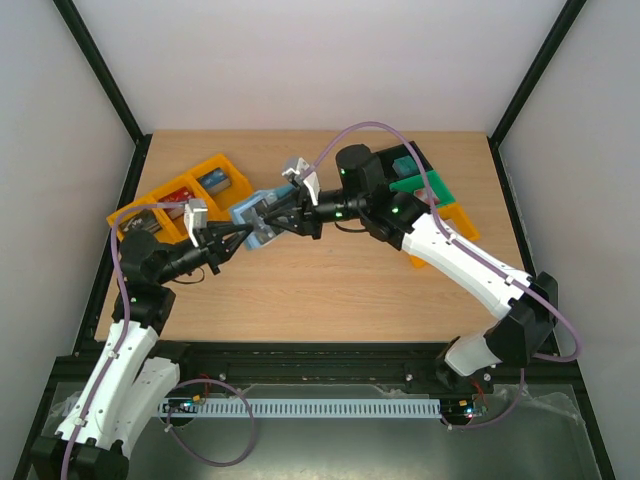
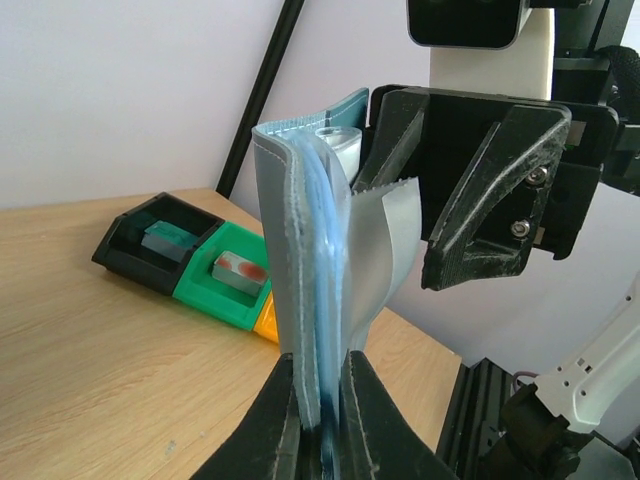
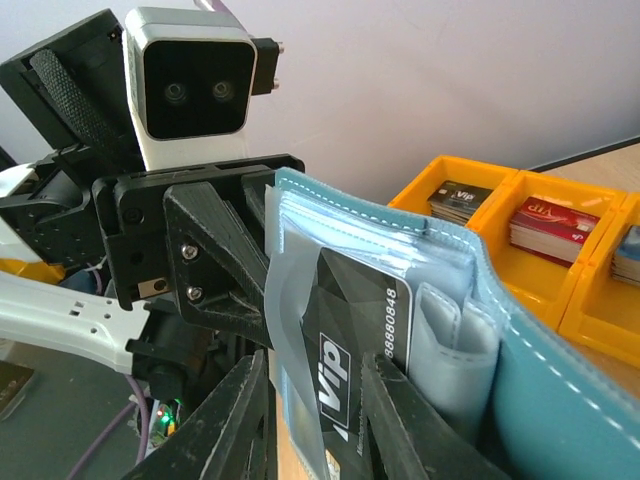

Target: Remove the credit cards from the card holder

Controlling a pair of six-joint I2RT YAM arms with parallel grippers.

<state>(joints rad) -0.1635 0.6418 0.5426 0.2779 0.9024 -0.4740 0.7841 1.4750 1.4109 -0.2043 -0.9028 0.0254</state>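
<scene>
The card holder (image 2: 295, 250) is held in the air above the worktop (image 1: 330, 290), left of centre, pinched at one end by the left gripper (image 2: 320, 375). Its long axis runs straight out from those fingers, and its pockets are spread toward the right gripper (image 3: 317, 358). A black credit card (image 3: 360, 310), set lengthwise in its pocket, is straddled by that gripper's slightly parted fingers.

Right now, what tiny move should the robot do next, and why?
Probably close the right claw on the black Vip card and tug it out. Its fingers sit on either side of that card with a gap, and the card sits inside the card holder, which the left claw pinches upright.
</scene>
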